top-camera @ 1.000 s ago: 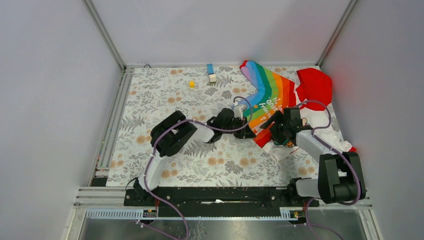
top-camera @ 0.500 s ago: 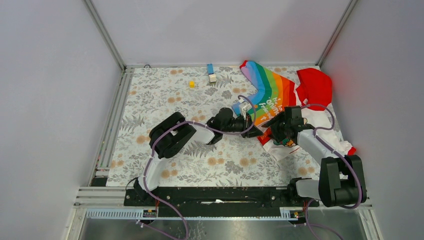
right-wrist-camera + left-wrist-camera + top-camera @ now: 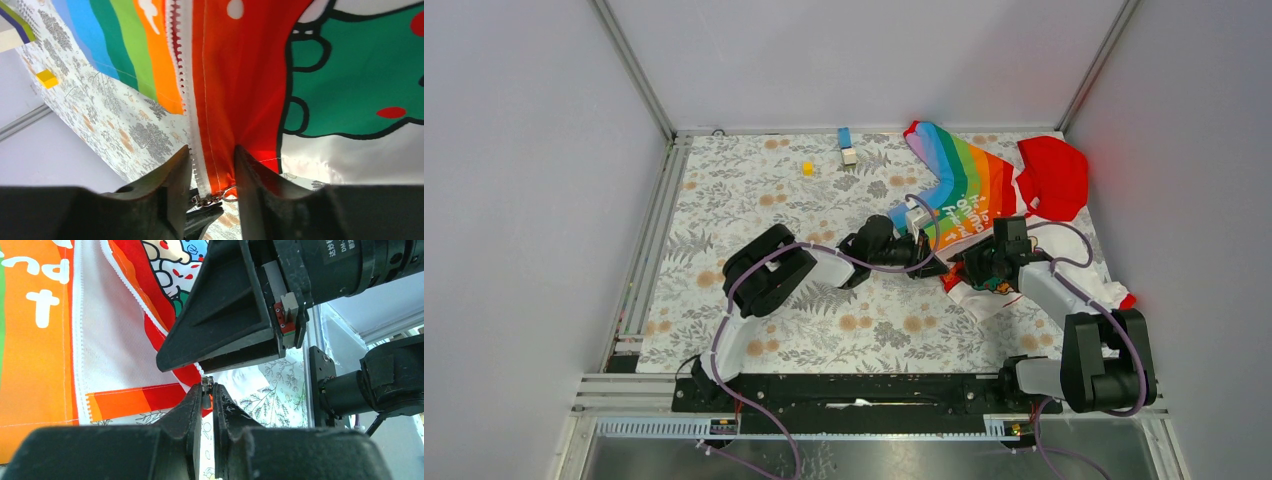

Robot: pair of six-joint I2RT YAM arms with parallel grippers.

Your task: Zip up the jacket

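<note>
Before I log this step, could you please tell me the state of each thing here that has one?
Jacket: unzipped, front lying open.
Zipper: undone, one row of teeth bare.
Left hand: shut on the pull.
Right hand: open, a finger on either side of the zipper's lower end.

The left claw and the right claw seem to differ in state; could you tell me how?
The left claw is pinched shut on the small metal zipper pull; the right claw stands wider, straddling the zipper edge of the jacket. The left claw reaches in from over the table, the right claw from over the jacket. Both meet at the zipper's lower end.
</note>
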